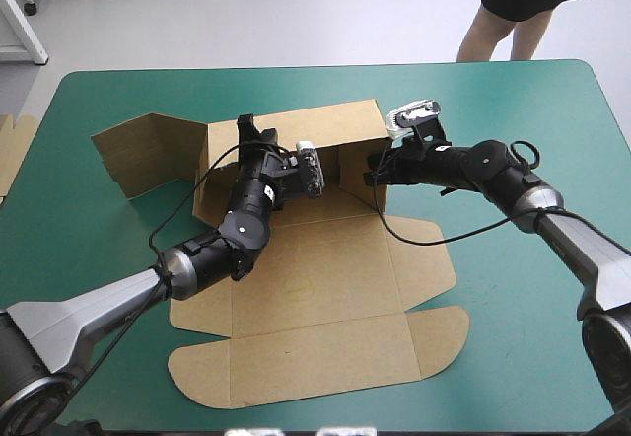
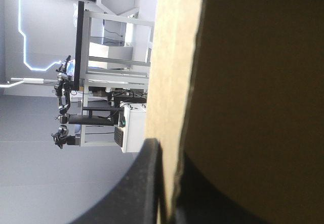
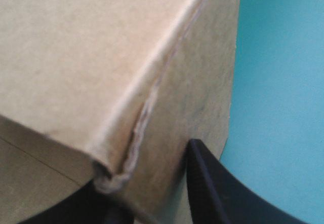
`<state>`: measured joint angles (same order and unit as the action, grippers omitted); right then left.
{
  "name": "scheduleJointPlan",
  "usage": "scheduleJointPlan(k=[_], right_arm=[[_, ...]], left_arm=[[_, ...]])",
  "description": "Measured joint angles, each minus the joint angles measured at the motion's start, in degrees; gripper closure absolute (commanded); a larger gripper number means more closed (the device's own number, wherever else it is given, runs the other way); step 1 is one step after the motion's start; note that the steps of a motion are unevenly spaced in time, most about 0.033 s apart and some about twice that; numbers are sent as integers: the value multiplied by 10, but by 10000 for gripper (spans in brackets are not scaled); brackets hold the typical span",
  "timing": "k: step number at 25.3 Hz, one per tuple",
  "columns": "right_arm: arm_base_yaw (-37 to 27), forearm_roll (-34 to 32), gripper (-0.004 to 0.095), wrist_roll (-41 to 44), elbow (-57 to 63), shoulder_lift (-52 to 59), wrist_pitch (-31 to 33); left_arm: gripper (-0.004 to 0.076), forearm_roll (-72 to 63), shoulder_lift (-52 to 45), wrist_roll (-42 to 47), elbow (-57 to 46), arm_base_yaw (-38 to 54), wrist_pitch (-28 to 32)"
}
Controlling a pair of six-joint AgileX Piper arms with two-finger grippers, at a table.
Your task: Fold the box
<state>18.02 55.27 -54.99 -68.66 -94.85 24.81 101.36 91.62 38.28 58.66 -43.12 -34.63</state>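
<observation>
Brown box (image 1: 320,288), far walls raised, left hand (image 1: 252,132) clamped on wall at 11 o'clock, right hand (image 1: 379,172) closing on corner at 1 o'clock

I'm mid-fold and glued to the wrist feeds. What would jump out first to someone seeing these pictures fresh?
The brown box sprawls mid-table on the teal-green cover, rear walls raised, front flaps flat toward the near edge. Both grippers are at the raised part: the left gripper pinching the back wall's top edge, the right gripper closing at its right corner fold.
</observation>
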Motion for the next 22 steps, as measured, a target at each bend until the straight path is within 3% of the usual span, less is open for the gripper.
scheduleJointPlan(k=[12, 18, 20, 21, 22], right_arm=[[27, -25, 925, -17, 0, -4, -68], [28, -31, 923, -17, -6, -7, -69], [28, -50, 923, -2, -15, -8, -62], [28, -62, 923, 9, -18, -8, -59], [28, -86, 923, 34, -21, -9, -54]], left_arm=[[734, -22, 0, -1, 16, 2, 0], [730, -24, 0, -1, 17, 3, 6], [650, -24, 0, -1, 17, 6, 11], [552, -24, 0, -1, 17, 6, 12], [509, -25, 0, 0, 17, 6, 22]])
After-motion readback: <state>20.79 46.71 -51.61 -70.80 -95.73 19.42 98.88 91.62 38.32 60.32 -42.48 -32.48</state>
